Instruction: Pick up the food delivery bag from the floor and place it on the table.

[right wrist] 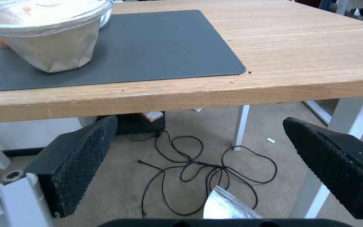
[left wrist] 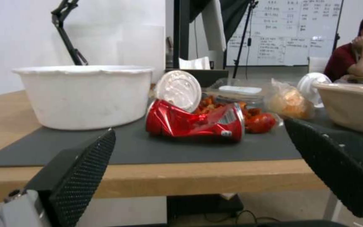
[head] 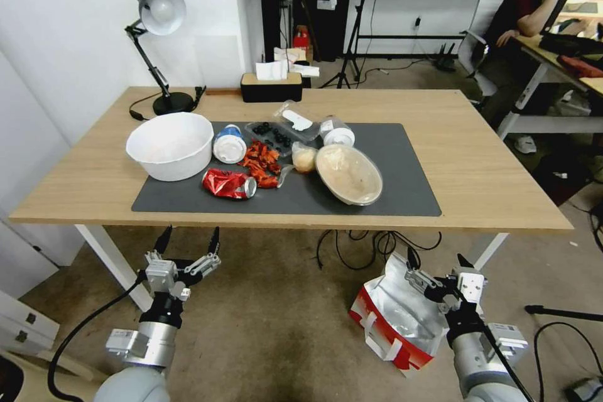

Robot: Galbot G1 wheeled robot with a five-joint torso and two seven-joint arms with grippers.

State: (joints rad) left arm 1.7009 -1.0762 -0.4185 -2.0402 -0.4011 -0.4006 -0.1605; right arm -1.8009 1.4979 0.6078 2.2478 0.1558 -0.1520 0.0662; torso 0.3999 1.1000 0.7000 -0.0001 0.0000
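Two grippers wait below the light-wood bench [head: 490,157], jaws wide and empty: right gripper [head: 440,269] above the white, red-edged, foil-lined delivery bag [head: 392,320] on the floor, evidently for grasping; left gripper [head: 188,242] idle.

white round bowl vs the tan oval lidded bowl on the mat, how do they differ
The white round plastic bowl is open, upright and looks empty; the tan oval paper bowl has a clear lid, holds pale food and leans. The white one sits at the dark grey mat's left end, the tan one right of centre. Both rest on the mat.
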